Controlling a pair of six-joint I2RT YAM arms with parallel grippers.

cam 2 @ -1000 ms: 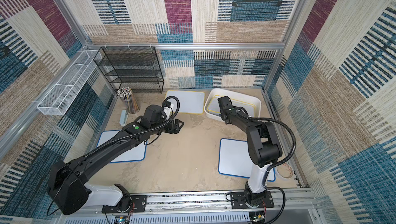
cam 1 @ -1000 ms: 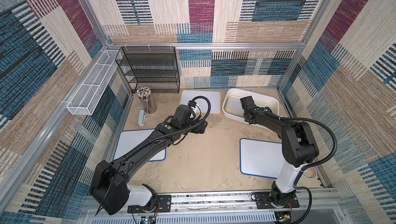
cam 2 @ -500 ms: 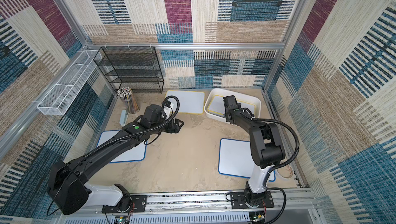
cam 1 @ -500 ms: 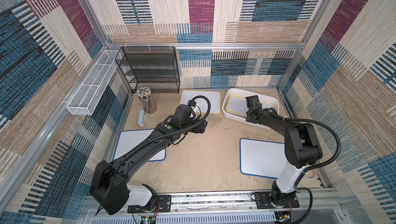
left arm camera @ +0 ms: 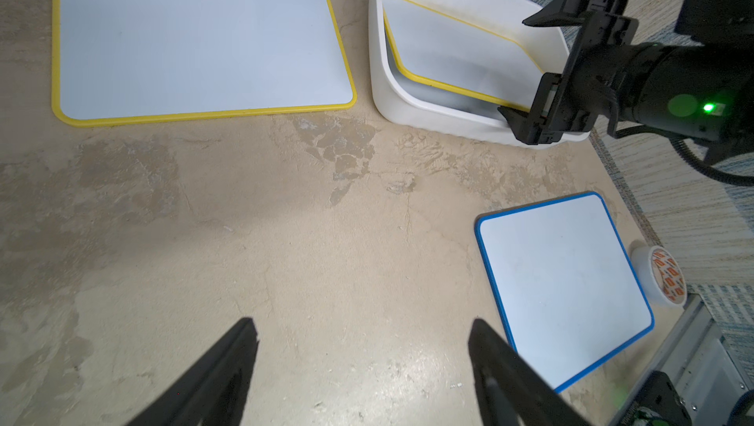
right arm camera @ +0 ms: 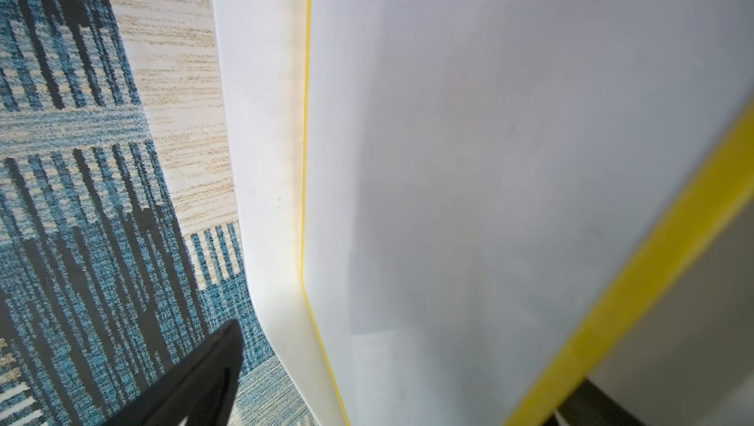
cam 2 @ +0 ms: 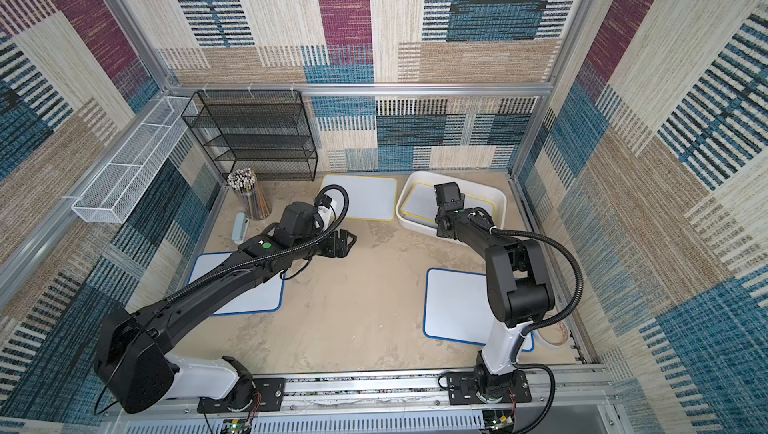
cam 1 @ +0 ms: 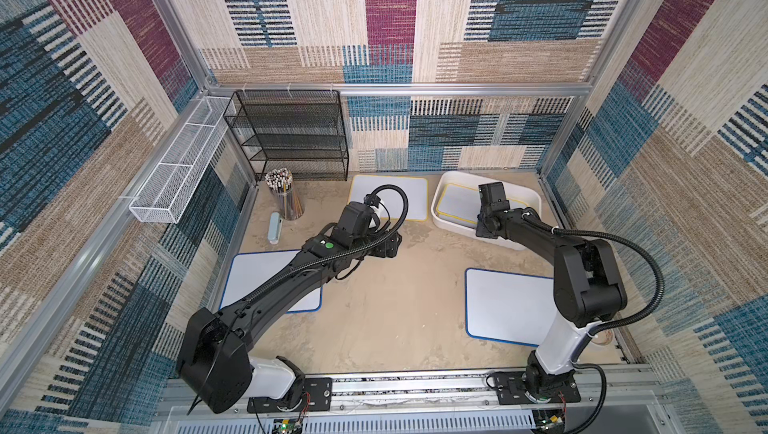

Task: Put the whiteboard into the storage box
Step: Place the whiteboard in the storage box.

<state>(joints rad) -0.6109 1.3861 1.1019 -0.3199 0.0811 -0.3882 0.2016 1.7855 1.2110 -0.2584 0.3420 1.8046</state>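
Note:
The storage box (cam 1: pixel 528 193) (cam 2: pixel 496 195) is a glossy white tub at the back right. A yellow-edged whiteboard (cam 1: pixel 457 201) (left arm camera: pixel 461 48) (right arm camera: pixel 510 159) lies tilted inside it, its near long edge raised off the floor of the box. My right gripper (cam 1: pixel 484 220) (left arm camera: pixel 515 66) is open, its jaws wide apart above and below that raised edge at the box's near wall (left arm camera: pixel 379 77). My left gripper (cam 1: pixel 392 245) (left arm camera: pixel 362 324) hangs open over bare table in the middle, holding nothing.
A second yellow-edged board (cam 1: pixel 399 199) lies left of the box. Blue-edged boards lie at front right (cam 1: pixel 507 307) and front left (cam 1: pixel 257 270). A black mesh rack (cam 1: pixel 295 137), pencil cup (cam 1: pixel 284 195), eraser (cam 1: pixel 275 228) and wire tray (cam 1: pixel 178 170) stand at the back left. A tape roll (left arm camera: pixel 661 277) lies at the right edge.
My right gripper has opened wide and let go of the yellow-edged whiteboard, shifting slightly. The left arm has not moved.

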